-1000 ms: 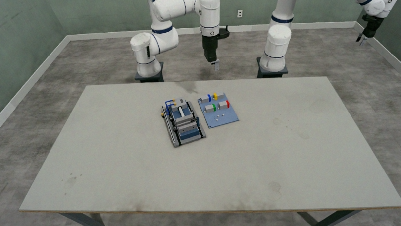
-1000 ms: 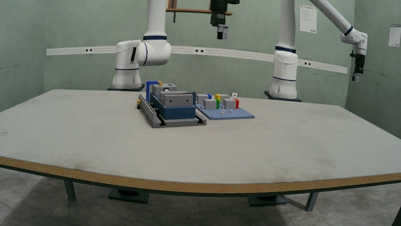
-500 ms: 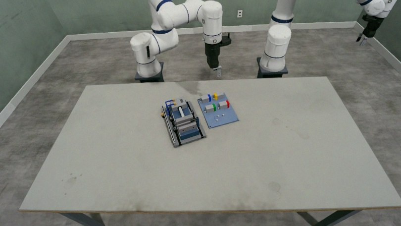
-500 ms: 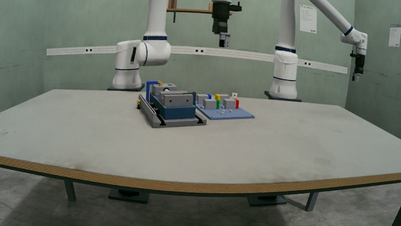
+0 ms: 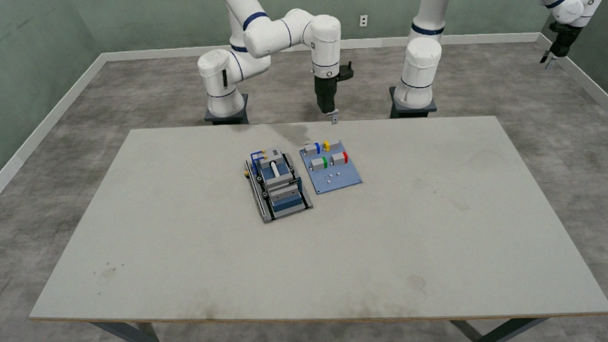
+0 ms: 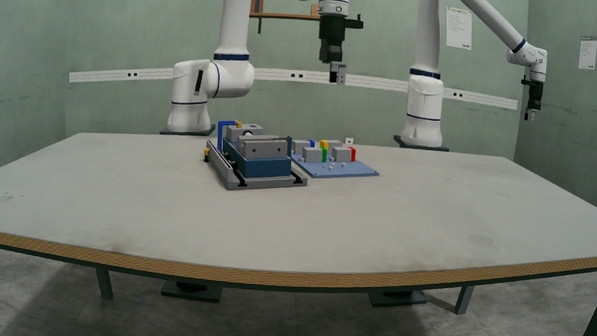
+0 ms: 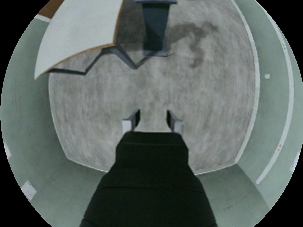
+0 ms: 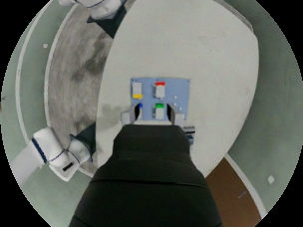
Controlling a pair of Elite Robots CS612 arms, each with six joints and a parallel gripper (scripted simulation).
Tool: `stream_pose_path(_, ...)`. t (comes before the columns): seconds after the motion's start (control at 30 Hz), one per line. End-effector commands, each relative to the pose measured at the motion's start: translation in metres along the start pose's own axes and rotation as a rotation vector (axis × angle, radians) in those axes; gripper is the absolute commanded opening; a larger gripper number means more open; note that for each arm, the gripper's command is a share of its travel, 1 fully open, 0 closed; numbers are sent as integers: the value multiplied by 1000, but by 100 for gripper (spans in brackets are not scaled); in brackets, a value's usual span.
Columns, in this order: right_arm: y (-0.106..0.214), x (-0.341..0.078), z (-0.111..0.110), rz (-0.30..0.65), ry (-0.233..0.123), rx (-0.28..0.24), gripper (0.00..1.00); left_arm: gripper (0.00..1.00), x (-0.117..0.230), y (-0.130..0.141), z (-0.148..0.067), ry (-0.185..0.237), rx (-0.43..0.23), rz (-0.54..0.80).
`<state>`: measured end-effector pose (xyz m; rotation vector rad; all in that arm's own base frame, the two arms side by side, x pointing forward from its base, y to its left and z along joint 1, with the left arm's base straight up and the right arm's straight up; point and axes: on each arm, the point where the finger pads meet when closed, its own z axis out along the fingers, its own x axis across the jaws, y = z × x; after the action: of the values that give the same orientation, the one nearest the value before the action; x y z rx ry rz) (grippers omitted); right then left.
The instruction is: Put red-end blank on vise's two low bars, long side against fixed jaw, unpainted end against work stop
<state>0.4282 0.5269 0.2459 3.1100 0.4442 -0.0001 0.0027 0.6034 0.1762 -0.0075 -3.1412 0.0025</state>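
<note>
Hanging around with my left gripper and right gripper wide open, lol; faint stains are marking the pale tabletop, green walls are boxing in grey floor.

right hand now lower than before and nearer the blue plate
</note>
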Motion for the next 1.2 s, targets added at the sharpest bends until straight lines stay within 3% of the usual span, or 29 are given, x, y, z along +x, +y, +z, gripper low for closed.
stream_pose_path(0.0,-3,4,11,0,2,1,100,100,0,1,-1,0,-2,0)
stream_pose_path(1.17,-25,23,99,0,2,1,100,100,0,1,-1,0,-2,0)
